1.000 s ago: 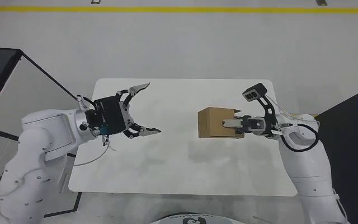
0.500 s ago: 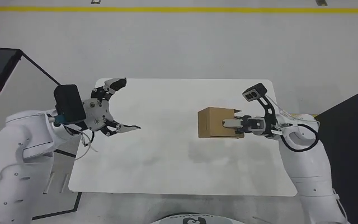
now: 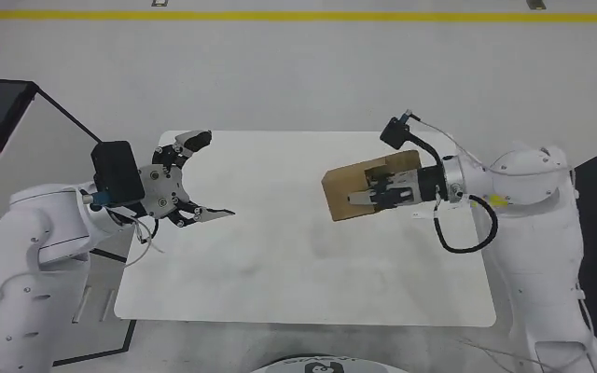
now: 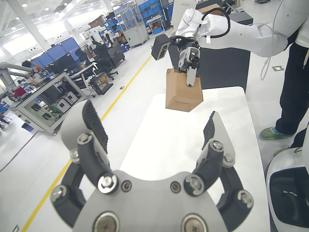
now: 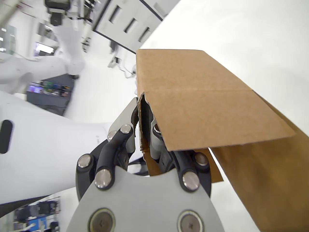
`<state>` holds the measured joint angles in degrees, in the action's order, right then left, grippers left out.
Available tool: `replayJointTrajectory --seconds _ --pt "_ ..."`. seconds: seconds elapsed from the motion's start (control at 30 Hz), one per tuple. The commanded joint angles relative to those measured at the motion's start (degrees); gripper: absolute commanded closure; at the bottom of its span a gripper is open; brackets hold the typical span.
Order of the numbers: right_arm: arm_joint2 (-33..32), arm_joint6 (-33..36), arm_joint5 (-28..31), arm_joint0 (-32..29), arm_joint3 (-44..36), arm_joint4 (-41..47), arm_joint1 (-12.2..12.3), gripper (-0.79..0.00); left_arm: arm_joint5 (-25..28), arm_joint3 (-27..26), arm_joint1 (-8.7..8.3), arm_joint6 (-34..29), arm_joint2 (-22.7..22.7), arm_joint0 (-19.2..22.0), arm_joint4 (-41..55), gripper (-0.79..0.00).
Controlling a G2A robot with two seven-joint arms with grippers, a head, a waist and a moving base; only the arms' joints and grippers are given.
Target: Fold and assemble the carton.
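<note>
The right gripper (image 3: 373, 195), fingers clenched on one wall, holds the carton (image 3: 340, 191) tilted over the right half of the bench (image 3: 280, 280). That thin grip may let it twist or crease. The left gripper (image 3: 201, 177), fingers spread and empty, hangs by the left edge.

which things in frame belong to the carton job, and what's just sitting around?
In the job:
- carton
- right gripper, shut on a carton wall
- left gripper, open, apart from the carton

Just around:
- table
- yellow floor line
- black panel off the table
</note>
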<state>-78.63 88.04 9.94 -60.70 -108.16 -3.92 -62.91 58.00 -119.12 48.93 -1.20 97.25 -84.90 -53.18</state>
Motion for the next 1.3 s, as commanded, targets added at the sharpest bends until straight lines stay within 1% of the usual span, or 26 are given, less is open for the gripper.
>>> replayJointTrajectory --seconds 0.0,0.07,0.43,0.47,0.5,0.53,0.57,0.63,0.7,0.8,0.93,1.1,1.13,1.27 --pt "3.89 -0.04 1.93 3.14 -0.65 -5.98 0.38 0.0 0.0 0.0 0.0 0.0 0.0 0.0 0.0 -0.785" --pt "6.86 -0.04 2.85 5.1 0.26 -6.8 0.54 0.0 0.0 0.0 0.0 0.0 0.0 0.0 0.0 -0.785" --pt "6.86 -0.04 2.85 5.1 0.26 -6.8 0.54 0.0 0.0 0.0 0.0 0.0 0.0 0.0 0.0 -0.785" --pt "7.38 -0.04 2.93 4.95 0.19 -8.61 0.64 0.0 0.0 0.0 0.0 0.0 0.0 0.0 0.0 -0.785" --pt "8.6 -0.04 3.71 5.3 -0.58 -11.76 0.81 0.0 0.0 0.0 0.0 0.0 0.0 0.0 0.0 -0.785" --pt "9.55 -0.04 5.03 6.11 -1.01 -12.81 0.87 0.0 0.0 0.0 0.0 0.0 0.0 0.0 0.0 -0.785" --pt "10.93 -0.04 6.35 7.24 -0.85 -13.68 0.96 0.0 0.0 0.0 0.0 0.0 0.0 0.0 0.0 -0.785" --pt "15.13 -0.04 6.36 10.94 -0.83 -18.89 1.4 0.0 0.0 0.0 0.0 0.0 0.0 0.0 0.0 -0.785" --pt "20.49 -0.19 6.52 15.23 0.16 -22.6 1.86 0.0 0.0 0.0 0.0 0.0 0.0 0.0 0.0 -0.785" --pt "29.31 -1.52 7.85 22.03 2.91 -25.92 2.43 0.0 0.0 0.0 0.0 0.0 0.0 0.0 0.0 -0.785" --pt "40.86 -3.73 10.05 30.62 8.03 -27.56 2.5 0.0 0.0 0.0 0.0 0.0 0.0 0.0 0.0 -0.785" --pt "52.46 -6.36 12.68 38.42 13.96 -26.28 1.14 0.0 0.0 0.0 0.0 0.0 0.0 0.0 0.0 -0.785" --pt "54.01 -6.79 13.11 39.74 14.94 -25.37 0.82 0.0 0.0 0.0 0.0 0.0 0.0 0.0 0.0 -0.785" --pt "54.01 -6.79 13.11 39.74 14.94 -25.37 0.82 0.0 0.0 0.0 0.0 0.0 0.0 0.0 0.0 -0.785"
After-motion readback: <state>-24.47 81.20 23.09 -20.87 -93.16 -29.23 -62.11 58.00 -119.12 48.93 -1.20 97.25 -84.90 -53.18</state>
